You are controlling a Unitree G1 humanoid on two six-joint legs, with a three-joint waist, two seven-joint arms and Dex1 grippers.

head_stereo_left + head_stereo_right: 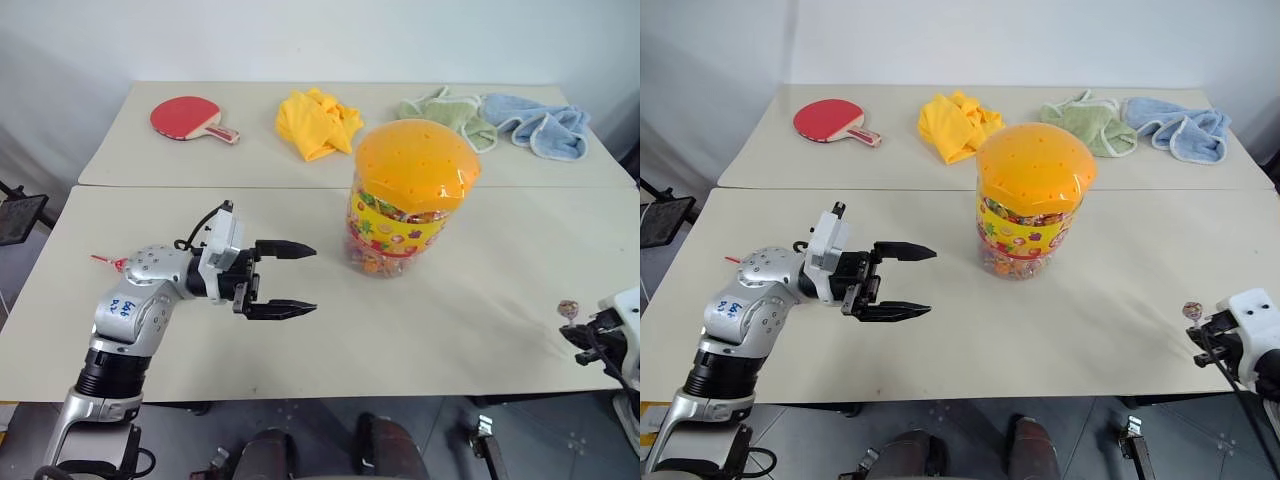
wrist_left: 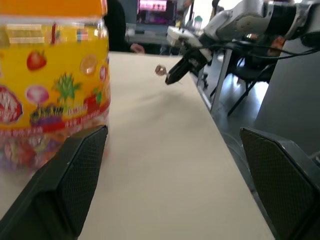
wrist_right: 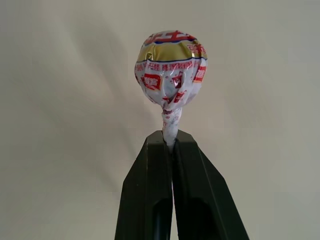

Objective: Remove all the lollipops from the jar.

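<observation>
The jar, clear with an orange domed lid dotted with holes and a yellow fruit label, stands upright mid-table. My left gripper hovers level just left of it, open and empty, pointing past the jar's front side towards my right arm. Far right, near the table's front edge, my right gripper is shut on the stick of a foil-wrapped red-white lollipop, head up. Another lollipop, on a red stick, lies on the table behind my left forearm, partly hidden.
Along the far table lie a red table-tennis paddle, a yellow cloth, a green cloth and a blue towel. A seam divides the two tables. Bare tabletop lies between the jar and my right gripper.
</observation>
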